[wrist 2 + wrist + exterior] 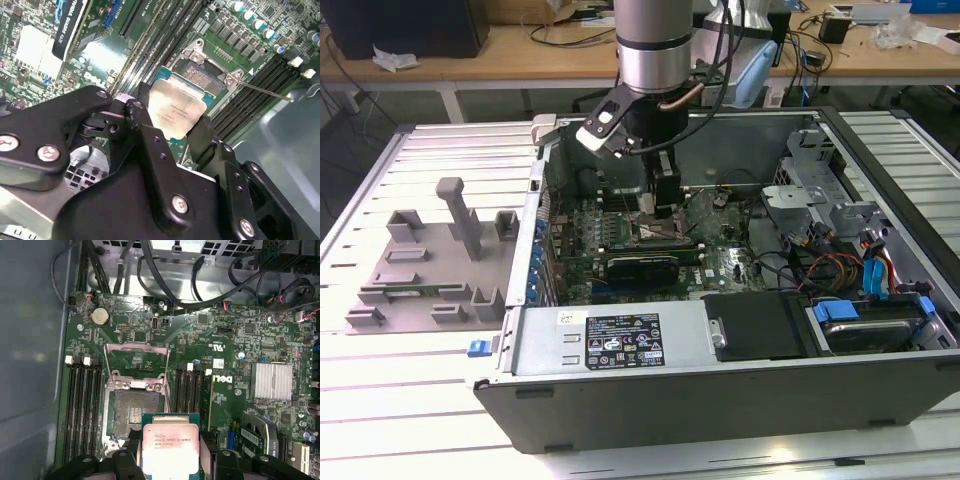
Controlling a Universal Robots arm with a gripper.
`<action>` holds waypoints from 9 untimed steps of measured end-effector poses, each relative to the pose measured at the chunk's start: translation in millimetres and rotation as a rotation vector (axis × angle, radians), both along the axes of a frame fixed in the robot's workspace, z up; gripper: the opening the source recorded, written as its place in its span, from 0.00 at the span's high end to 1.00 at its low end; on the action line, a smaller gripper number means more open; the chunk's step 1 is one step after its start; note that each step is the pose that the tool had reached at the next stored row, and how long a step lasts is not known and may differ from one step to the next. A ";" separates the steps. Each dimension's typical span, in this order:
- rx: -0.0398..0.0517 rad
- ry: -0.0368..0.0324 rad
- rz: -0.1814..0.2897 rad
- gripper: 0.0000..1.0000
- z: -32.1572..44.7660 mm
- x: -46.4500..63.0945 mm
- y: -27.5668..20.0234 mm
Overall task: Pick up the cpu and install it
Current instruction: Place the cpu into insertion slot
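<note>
Exterior view's left: grey fixture plate (430,260) lies on the worktop (410,400), near that edge. Centre: open computer case (620,390), with the gripper (664,208) lowered inside over the motherboard (720,262). Both wrist views: fingers (145,135) part-closed on opposite edges of the cpu (175,112) (171,450), clamping it. The cpu hangs just above the open socket (134,412), not seated.
</note>
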State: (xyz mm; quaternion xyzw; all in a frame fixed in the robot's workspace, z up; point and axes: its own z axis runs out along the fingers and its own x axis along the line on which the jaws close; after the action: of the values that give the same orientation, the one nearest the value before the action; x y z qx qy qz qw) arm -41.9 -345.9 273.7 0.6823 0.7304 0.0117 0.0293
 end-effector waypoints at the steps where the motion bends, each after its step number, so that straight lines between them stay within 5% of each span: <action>1: -0.0002 0.0001 0.000 0.45 -6.8 0.0 4.0; 9: -0.0028 0.0001 0.000 0.45 -14.7 0.0 13.0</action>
State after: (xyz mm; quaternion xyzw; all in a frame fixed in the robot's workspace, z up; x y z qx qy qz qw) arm -41.9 -332.9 259.0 0.6823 0.7304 0.0107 0.0302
